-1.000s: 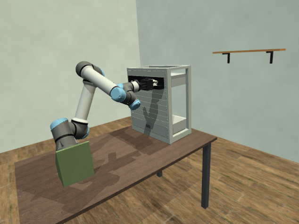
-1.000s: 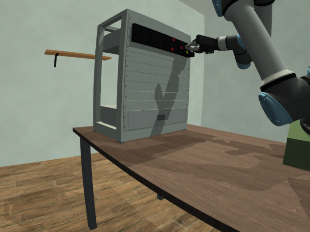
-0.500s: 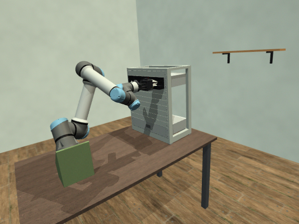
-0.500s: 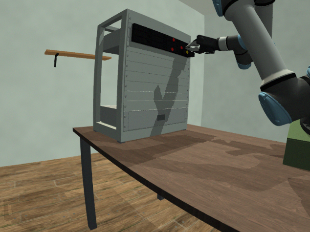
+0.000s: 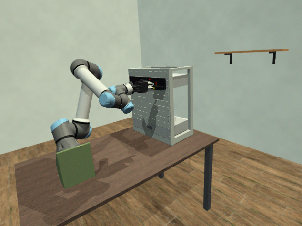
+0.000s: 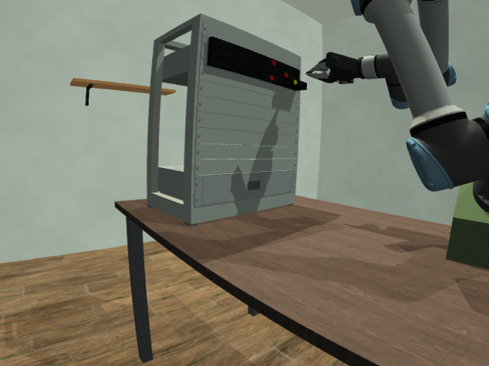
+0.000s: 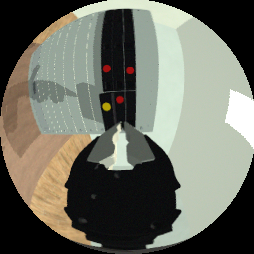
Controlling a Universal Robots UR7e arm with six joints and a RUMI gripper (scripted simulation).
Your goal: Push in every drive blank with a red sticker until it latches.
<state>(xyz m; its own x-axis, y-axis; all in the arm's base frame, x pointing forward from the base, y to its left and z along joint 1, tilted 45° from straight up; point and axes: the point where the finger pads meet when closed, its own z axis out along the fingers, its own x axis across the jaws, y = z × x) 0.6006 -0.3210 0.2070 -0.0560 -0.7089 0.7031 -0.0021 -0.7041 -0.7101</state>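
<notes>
The grey rack stands upright on the table, with a black bank of drive blanks near its top. Three red stickers show: an upper one, a lower one and one further right. The blank with the yellow sticker, at the lower right, sticks out. How far the red-stickered blanks stand out is unclear. My gripper is shut and empty, in front of the bank's right end.
The rack stands near the far end of the wooden table. The arm's green base block is at the other end. A wall shelf hangs beyond the rack.
</notes>
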